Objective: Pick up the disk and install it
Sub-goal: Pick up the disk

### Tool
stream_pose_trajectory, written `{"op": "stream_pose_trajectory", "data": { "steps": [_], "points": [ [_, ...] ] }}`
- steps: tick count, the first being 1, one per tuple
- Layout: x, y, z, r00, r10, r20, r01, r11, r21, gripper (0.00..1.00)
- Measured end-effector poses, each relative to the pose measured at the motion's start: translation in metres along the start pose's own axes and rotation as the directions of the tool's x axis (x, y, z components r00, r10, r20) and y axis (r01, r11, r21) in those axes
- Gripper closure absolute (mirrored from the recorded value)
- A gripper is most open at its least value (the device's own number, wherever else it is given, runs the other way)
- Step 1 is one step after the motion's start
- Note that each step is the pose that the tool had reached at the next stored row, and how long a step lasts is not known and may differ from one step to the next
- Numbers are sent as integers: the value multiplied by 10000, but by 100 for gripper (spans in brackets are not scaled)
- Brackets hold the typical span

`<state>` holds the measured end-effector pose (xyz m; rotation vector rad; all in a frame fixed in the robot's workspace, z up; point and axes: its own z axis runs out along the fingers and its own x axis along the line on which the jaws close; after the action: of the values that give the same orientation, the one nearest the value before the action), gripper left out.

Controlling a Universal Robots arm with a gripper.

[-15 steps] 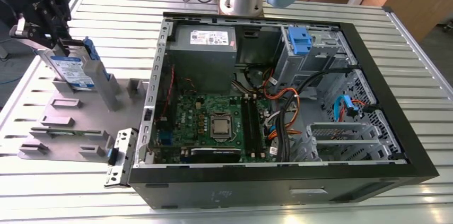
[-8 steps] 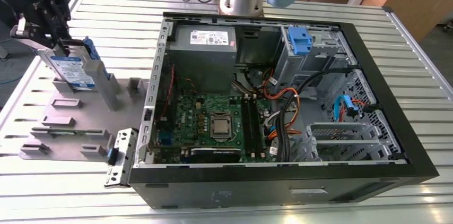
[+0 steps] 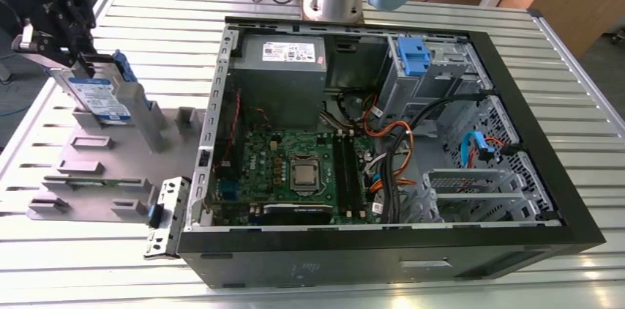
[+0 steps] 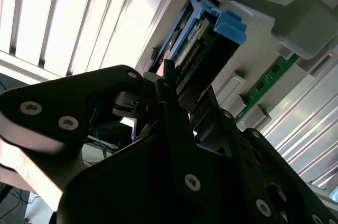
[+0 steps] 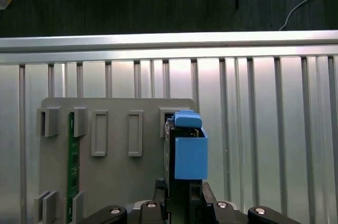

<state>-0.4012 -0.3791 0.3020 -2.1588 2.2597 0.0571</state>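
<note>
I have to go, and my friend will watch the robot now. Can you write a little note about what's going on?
Gripper: at the disk, over the grey holder at the exterior view's left; grip unclear.
Disk: upright at the grey holder, outside the open computer case.
Done: gripper is at the disk.
Left: the disk is not yet in the case.
</note>
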Motion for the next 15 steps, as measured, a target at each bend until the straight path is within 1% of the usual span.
{"op": "stream_pose_trajectory", "data": {
  "steps": [6,15],
  "points": [
    [0,2,2,9996,-289,-6,289,9996,-12,65],
    [15,6,7,9995,-327,-6,327,9995,-14,65]
  ]
}}
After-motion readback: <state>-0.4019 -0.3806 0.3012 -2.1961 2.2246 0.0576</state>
